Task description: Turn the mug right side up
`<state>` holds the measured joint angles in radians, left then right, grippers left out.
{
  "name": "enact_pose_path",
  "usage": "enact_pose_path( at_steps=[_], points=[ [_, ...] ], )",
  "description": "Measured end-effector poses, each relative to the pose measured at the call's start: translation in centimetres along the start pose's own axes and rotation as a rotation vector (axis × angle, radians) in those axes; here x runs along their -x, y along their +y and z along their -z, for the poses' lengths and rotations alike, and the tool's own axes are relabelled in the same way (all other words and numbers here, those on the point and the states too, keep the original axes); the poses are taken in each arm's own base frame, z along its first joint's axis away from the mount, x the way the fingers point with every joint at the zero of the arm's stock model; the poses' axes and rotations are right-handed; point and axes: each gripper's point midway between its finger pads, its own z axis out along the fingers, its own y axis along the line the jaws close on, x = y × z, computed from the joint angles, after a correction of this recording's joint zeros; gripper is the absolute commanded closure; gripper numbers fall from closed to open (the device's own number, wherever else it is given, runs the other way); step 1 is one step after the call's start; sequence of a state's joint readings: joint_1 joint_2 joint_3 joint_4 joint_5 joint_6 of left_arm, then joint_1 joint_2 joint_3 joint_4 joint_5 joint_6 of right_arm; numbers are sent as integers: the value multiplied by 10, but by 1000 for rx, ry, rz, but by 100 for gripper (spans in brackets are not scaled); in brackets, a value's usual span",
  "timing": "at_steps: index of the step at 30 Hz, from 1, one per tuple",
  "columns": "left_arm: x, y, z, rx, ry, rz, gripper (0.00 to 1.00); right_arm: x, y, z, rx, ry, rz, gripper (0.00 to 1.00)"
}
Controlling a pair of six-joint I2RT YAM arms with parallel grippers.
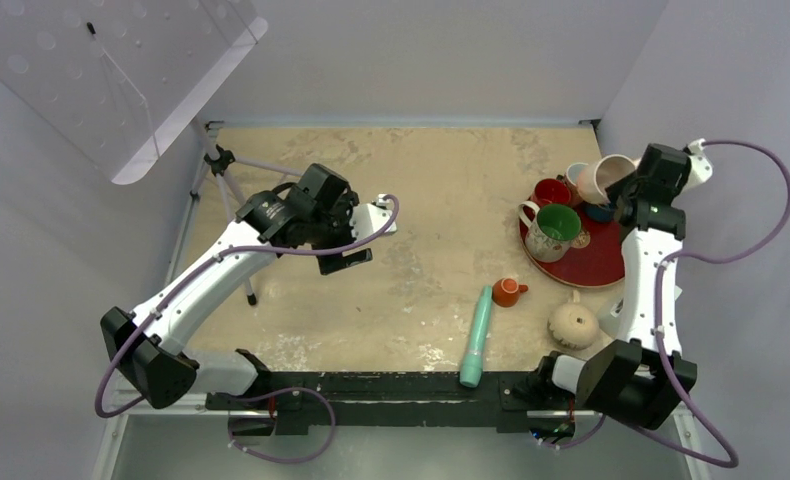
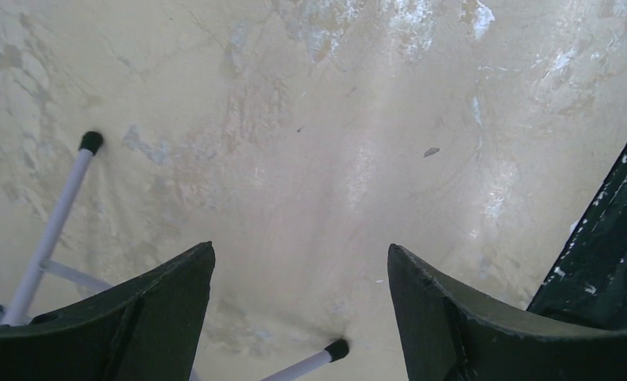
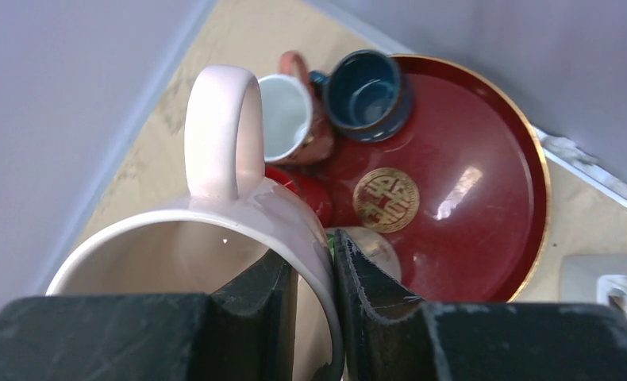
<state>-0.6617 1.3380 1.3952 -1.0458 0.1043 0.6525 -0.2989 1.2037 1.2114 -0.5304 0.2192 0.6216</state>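
The mug (image 1: 573,323), pale with a loop handle, is held in my right gripper. My right gripper (image 1: 621,187) hangs over the red tray (image 1: 596,268), shut on the rim of the pale mug (image 3: 215,214) with a peach-pink inside. One finger is inside that mug's wall, one outside, and the mug is tipped on its side. My left gripper (image 2: 301,254) stands open above bare table at the left, nothing between its fingers (image 2: 175,294).
On the tray stand a white mug with a green inside (image 1: 553,230), a red cup (image 1: 551,190) and a blue cup (image 3: 366,94). A small orange cup (image 1: 508,291) and a teal stick (image 1: 476,338) lie in front. White tripod legs (image 2: 56,222) stand at the left.
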Motion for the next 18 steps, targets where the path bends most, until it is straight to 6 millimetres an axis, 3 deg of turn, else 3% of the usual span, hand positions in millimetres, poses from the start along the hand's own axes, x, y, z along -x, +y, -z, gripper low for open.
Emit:
enact_pose_path(
  at_steps=[7, 18],
  points=[
    [-16, -14, -9, 9, 2, 94, 17, 21, -62, -17, -195, -75, -176, 100],
    [-17, -6, -11, 53, 4, 121, 17, -31, -114, -64, -473, 2, -243, 100]
  ],
)
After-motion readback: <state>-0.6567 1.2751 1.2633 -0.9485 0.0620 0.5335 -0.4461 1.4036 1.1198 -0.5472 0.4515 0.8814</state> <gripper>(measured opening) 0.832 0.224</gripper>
